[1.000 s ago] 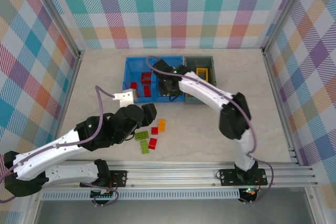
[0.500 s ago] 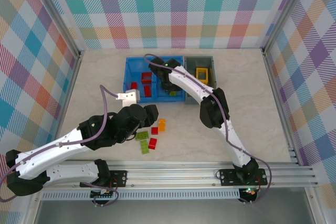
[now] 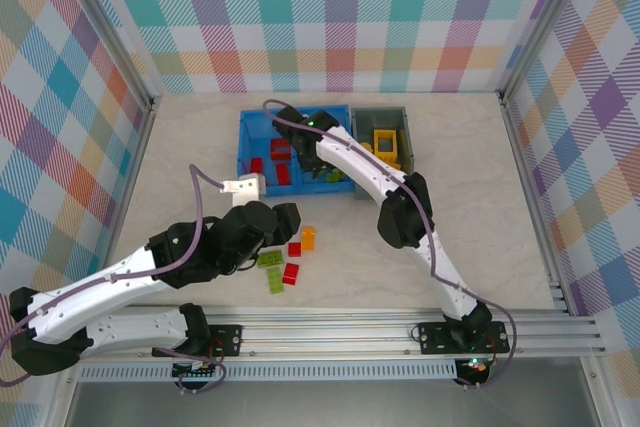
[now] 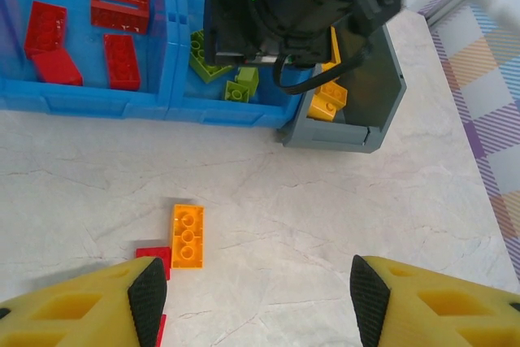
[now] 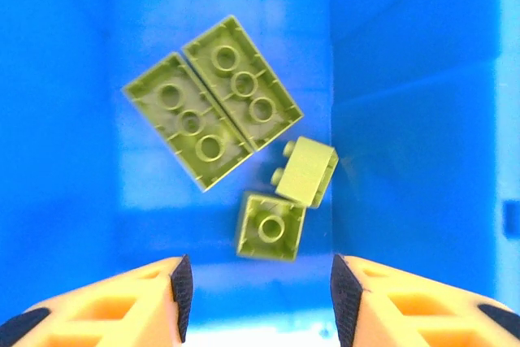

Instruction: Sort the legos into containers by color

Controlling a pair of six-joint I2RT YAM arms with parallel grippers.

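1. GRIPPERS
- The right gripper hangs over the right compartment of the blue bin. Its fingers stand apart with nothing between them: released.
- The left gripper hangs over the table, at 6 o'clock from the blue bin. Its fingers are spread and hold nothing: released.

2. EDGES AND ROOM
- Both bins sit toward the 12 o'clock side of the table. The grey bin lies just beside the blue bin, at its 3 o'clock.
- Bare surface runs at 9 o'clock of the blue bin and at 3 o'clock of the grey bin.
- Plaid walls close the 9, 12 and 3 o'clock sides. A rail runs along the 6 o'clock edge.
- The right arm reaches from its base at 5 o'clock across to the blue bin.

3. CONTAINERS
- Blue bin, left compartment: four red bricks.
- Blue bin, right compartment: four green bricks. Two long ones lie side by side, touching. Two small ones lie at their 5 o'clock, near the right wall.
- Grey bin: a yellow frame and yellow bricks.

4. UNSORTED
- An orange brick, two loose red bricks and two loose green bricks lie on the table near the left gripper, at its 6 o'clock.
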